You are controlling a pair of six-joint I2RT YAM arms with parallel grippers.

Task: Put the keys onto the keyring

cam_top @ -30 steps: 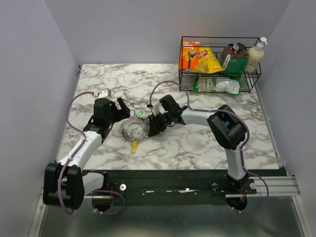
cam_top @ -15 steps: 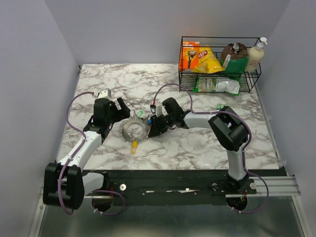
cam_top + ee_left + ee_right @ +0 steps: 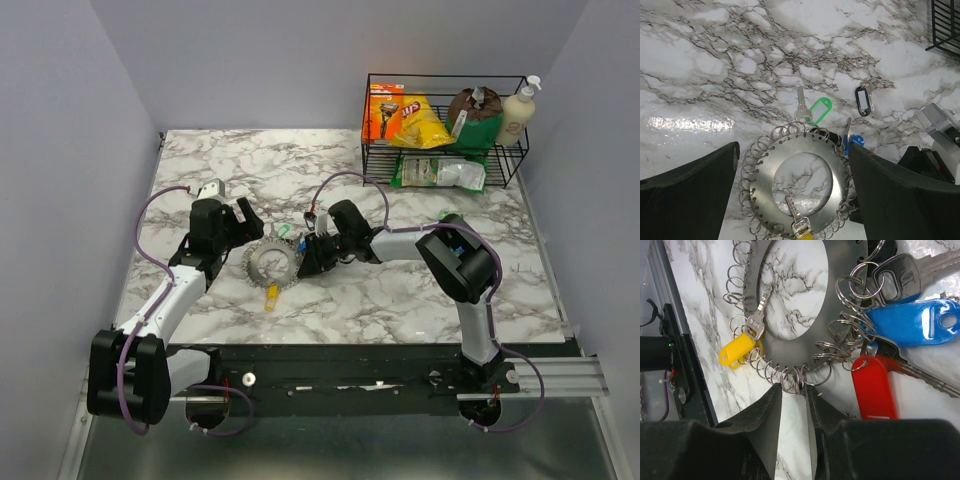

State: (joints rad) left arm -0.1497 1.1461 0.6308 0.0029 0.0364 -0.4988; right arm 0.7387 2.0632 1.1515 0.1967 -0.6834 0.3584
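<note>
The keyring (image 3: 832,172) lies flat on the tabletop (image 3: 740,50), one rim loop at the mouth of the jaws of the right gripper (image 3: 794,390) (a mere slit; pinching or not, I cannot tell), the red key (image 3: 872,390) just beside, while the left gripper (image 3: 792,147) gapes empty either side of it.

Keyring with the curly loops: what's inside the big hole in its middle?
Through the hole in the keyring only marble table shows, plus the tip of a silver key with a yellow tag. Anything under the metal plate itself is covered.

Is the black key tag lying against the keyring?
No, the black key tag lies apart, with bare marble between it and the keyring.
</note>
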